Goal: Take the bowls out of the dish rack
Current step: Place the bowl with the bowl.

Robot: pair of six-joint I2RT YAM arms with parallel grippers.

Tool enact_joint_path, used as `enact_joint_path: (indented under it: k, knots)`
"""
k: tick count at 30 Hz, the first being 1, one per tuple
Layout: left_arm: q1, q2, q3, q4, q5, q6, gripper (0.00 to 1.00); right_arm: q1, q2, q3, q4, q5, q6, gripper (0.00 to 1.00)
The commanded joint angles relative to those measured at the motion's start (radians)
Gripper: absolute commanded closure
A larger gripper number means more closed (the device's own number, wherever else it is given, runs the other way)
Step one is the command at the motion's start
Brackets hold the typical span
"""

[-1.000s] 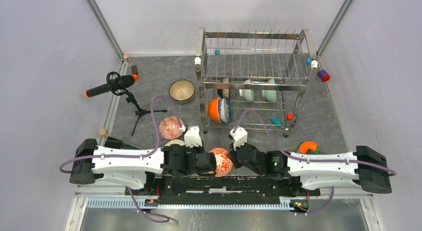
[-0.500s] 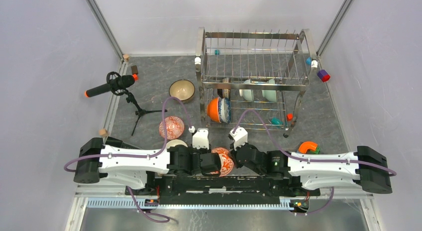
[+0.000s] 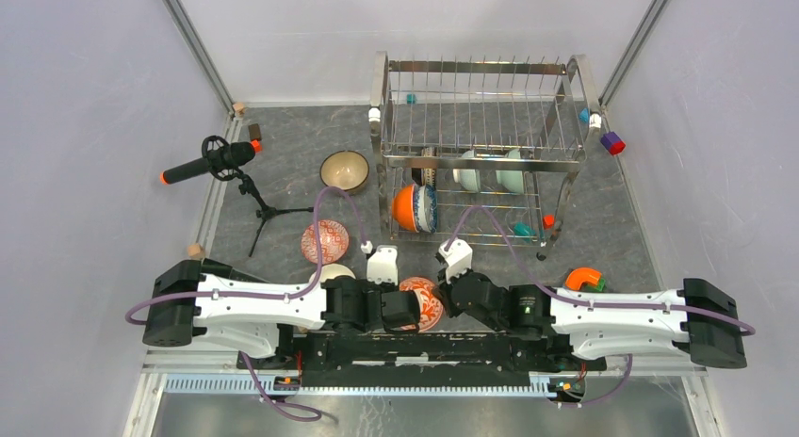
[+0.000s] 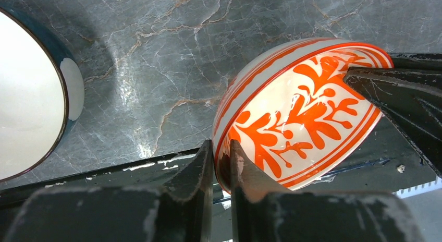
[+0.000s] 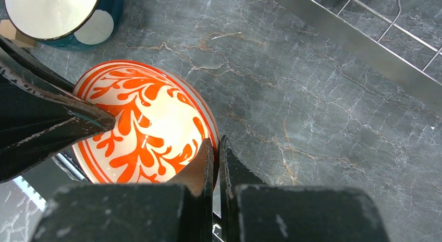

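lab cell: white walls (image 3: 85, 126), tripod microphone (image 3: 212, 161)

The dish rack (image 3: 481, 145) stood at upper centre of the overhead view, a lone bowl (image 3: 415, 208) on edge at the left of its lower tier and a pair of bowls (image 3: 468, 170) behind it to the right. Left of the rack, three more lay in a line down the table (image 3: 612, 230): a far bowl (image 3: 344, 170), a middle bowl (image 3: 325, 240) and a near bowl (image 3: 332, 270) partly under the left arm (image 3: 245, 305). At bottom centre the front bowl (image 3: 429, 305) was tilted, its rim between the fingers of both the left gripper (image 4: 221, 148) and the right gripper (image 5: 215, 145).
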Motion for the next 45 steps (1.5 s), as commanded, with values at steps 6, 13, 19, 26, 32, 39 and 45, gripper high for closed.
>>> enact_joint_path:
  k: [6, 13, 19, 26, 32, 39, 45]
  knots:
    - [-0.006, -0.020, 0.006, -0.008, -0.035, 0.014, 0.70, -0.003, -0.033, 0.027, 0.103, 0.015, 0.016, 1.00]
    - [-0.005, -0.046, 0.007, -0.022, -0.056, 0.008, 0.66, -0.003, -0.044, 0.022, 0.101, 0.018, 0.015, 1.00]
    - [-0.006, -0.057, 0.004, -0.020, -0.065, 0.009, 0.78, -0.002, -0.041, 0.022, 0.105, 0.013, 0.016, 1.00]
    - [-0.005, -0.055, 0.007, -0.019, -0.079, 0.026, 0.98, -0.003, -0.022, 0.022, 0.124, -0.029, 0.003, 1.00]
    - [-0.005, -0.087, 0.004, -0.024, -0.118, 0.033, 0.98, -0.004, -0.046, -0.001, 0.176, -0.071, -0.016, 0.73]
    - [0.005, -0.132, 0.056, -0.135, -0.234, 0.017, 0.98, -0.003, -0.103, 0.034, 0.150, -0.089, -0.055, 0.31]
    - [0.100, -0.175, 0.089, -0.202, -0.260, 0.085, 0.98, -0.003, -0.159, 0.070, 0.049, -0.070, -0.094, 0.19]
